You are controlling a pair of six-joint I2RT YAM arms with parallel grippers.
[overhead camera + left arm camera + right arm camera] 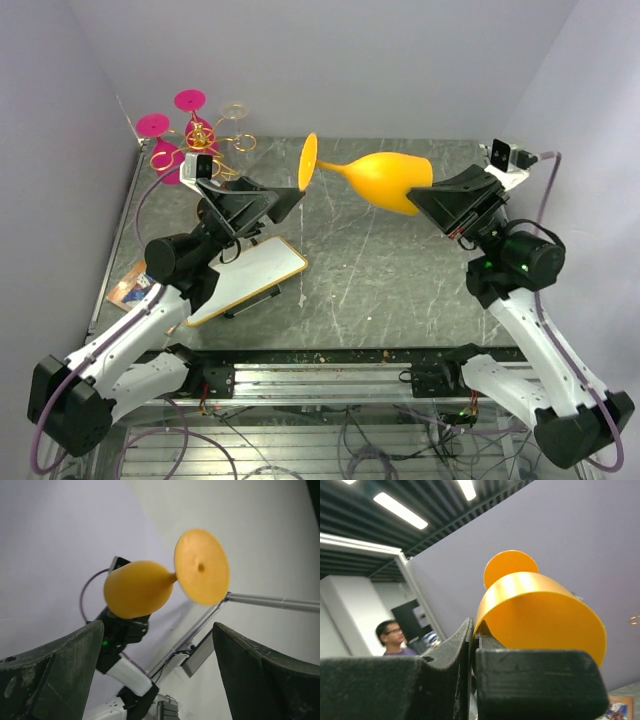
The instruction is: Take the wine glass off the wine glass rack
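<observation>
Nearest, the right tool (474, 642) is clamped on the bowl rim of the one orange wine glass (390, 180), its fingers pinching the wall. The left tool (157, 627) gapes wide and grips nothing; it sits between the wine glass rack (205, 135) and the glass's foot, apart from the foot. The glass is opaque orange and lies sideways in the air, off the rack and to its right, its round foot turned toward the rack. Farthest, the single gold rack stands on the surface (380, 270), with two pink discs (190, 99) showing on it.
</observation>
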